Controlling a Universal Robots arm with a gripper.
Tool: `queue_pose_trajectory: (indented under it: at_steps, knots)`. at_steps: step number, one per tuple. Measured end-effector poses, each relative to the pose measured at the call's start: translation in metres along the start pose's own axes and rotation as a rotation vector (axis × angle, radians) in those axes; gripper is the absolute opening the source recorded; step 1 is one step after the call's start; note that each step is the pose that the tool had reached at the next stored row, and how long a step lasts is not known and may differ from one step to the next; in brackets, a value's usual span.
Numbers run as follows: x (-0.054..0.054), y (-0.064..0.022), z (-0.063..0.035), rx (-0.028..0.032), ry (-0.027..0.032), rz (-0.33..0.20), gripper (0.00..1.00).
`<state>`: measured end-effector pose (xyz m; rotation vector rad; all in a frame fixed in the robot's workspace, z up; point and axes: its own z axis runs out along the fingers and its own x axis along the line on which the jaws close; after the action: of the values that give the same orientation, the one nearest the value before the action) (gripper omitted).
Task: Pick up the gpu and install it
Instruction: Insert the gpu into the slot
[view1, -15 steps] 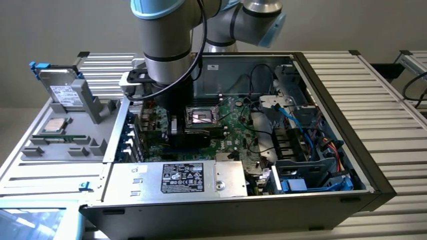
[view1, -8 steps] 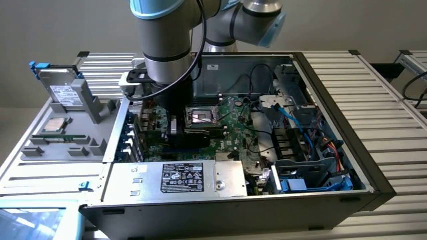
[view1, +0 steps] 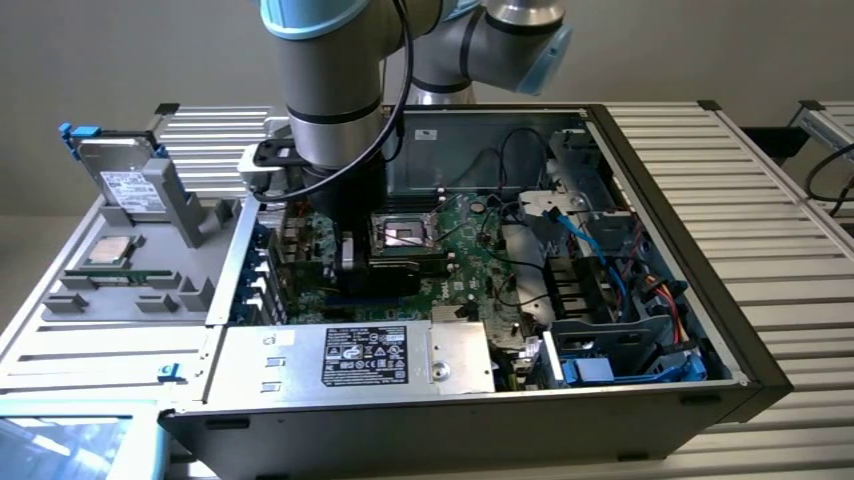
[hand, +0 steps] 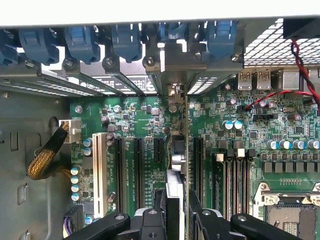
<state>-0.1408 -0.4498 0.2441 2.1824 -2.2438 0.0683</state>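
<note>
The gripper (hand: 177, 212) is about half closed and clamps the gpu (hand: 179, 165) from both sides. The card stands on its edge between the jaws, directly under the gripper and low over the board (hand: 220, 115). I cannot tell whether its connector is already in a slot, because the card itself hides the contact line. The first danger is here: if the gpu is a little off the slot line or tilted, a push down would press its edge on the slot wall or on the bare board, and the card may bend or slide in the jaws. Just beside the gripper lie the black slots (hand: 137, 170) on one side and the memory slots (hand: 235, 180) on the other. A sideways drift could bring the card or the jaws against them, or against the small capacitors (hand: 228, 125). Farther ahead of the gripper, the metal end of the gpu must meet the opening in the rear frame (hand: 175, 75) under the blue clips (hand: 125, 42). If it catches on the frame, the far end would sit high and the card crooked. The red wire (hand: 300, 70), well off to one side, seems to be no danger.
</note>
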Motion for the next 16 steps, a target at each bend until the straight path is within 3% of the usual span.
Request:
queue_pose_trajectory:
  at_steps: [16]
  knots:
    - [-0.0002, 0.0003, 0.0013, 0.0003, 0.0, 0.0, 0.28]
